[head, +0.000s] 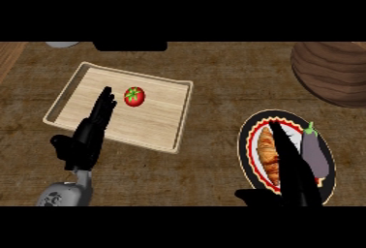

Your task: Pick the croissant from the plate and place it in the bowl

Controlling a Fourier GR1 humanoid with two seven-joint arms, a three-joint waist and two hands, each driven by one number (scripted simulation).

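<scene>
A golden croissant (pixel 267 150) lies on a round plate (pixel 250 127) with a black rim and red edging at the lower right. Beside it on the same plate sits a purple eggplant (pixel 314 151). My right hand (pixel 292 164) hovers over the plate with straight fingers running between croissant and eggplant, partly covering the croissant; it is open and holds nothing. A brown wooden bowl (pixel 334 70) stands at the upper right, cut by the view's edge. My left hand (pixel 91 128) rests open at the left, fingers stretched over the tray's left half.
A pale wooden tray (pixel 157 121) sits left of centre with a red tomato (pixel 134 96) on it. A grey object (pixel 63 44) peeks in at the top left. The counter is dark wood grain between tray and plate.
</scene>
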